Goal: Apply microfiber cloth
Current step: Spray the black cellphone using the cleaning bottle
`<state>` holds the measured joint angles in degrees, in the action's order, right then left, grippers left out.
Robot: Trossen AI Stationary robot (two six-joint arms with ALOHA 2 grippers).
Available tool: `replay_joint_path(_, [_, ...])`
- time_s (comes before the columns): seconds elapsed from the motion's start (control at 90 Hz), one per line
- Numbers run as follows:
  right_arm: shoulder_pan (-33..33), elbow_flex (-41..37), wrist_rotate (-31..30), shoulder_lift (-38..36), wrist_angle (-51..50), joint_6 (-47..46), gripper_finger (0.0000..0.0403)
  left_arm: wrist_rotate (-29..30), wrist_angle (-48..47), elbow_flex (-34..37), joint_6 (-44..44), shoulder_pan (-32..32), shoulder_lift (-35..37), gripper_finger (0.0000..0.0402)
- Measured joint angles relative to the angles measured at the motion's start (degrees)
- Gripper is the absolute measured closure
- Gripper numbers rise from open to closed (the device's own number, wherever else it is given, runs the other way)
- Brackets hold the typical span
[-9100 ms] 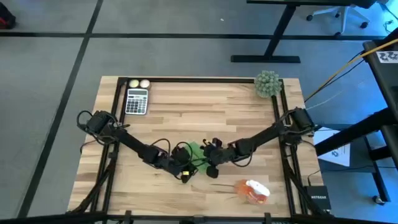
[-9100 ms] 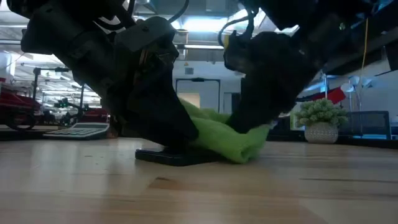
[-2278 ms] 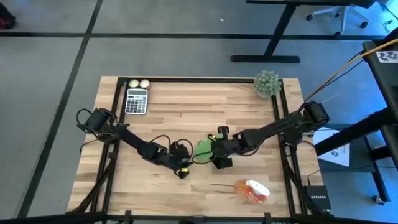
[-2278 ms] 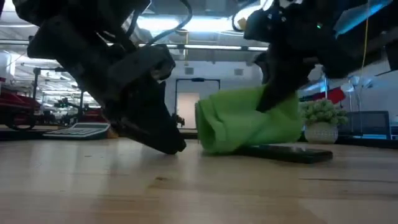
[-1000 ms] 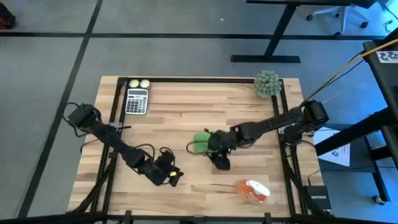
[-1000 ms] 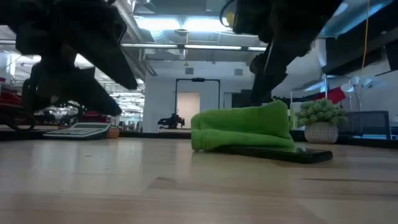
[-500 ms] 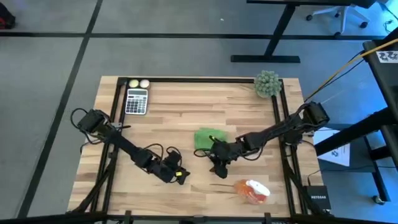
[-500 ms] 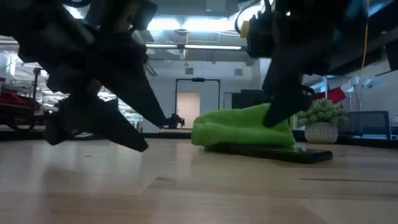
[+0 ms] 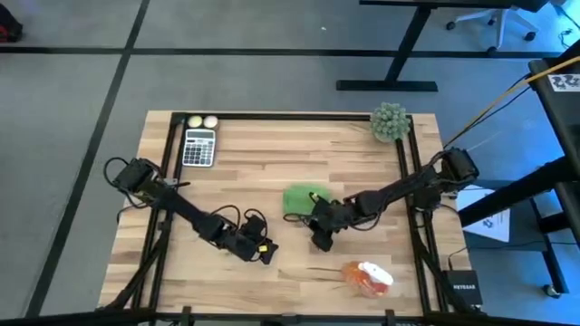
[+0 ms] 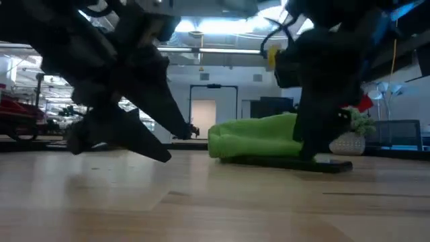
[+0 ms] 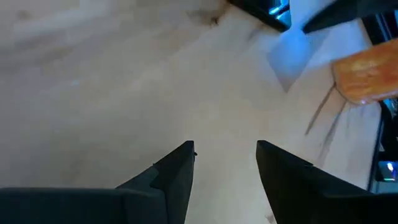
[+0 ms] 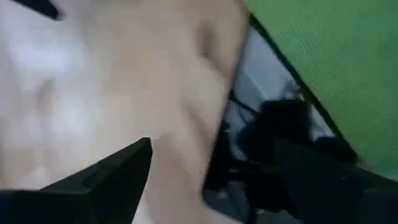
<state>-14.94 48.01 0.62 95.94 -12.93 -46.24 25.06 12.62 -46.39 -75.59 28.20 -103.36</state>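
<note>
Two dark robot hands hover low over your wooden worktop.
Bright green microfiber cloth drapes the flat black phone. Right hand, fingers apart, could drag it off; left hand hangs spread nearby.

Looked past two dark fingers spread apart, nothing between them. Showed blurred pale wooden tabletop, a glossy black phone lying on it, and bright green microfiber cloth covering the phone's far part.
</note>
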Motion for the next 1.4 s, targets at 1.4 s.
replay_joint_path(1.4, [8.17,3.58,-3.19,-0.63,2.14,23.02,0.0078,-0.96,19.17,-2.67,33.84,-12.82,-13.23,0.0245])
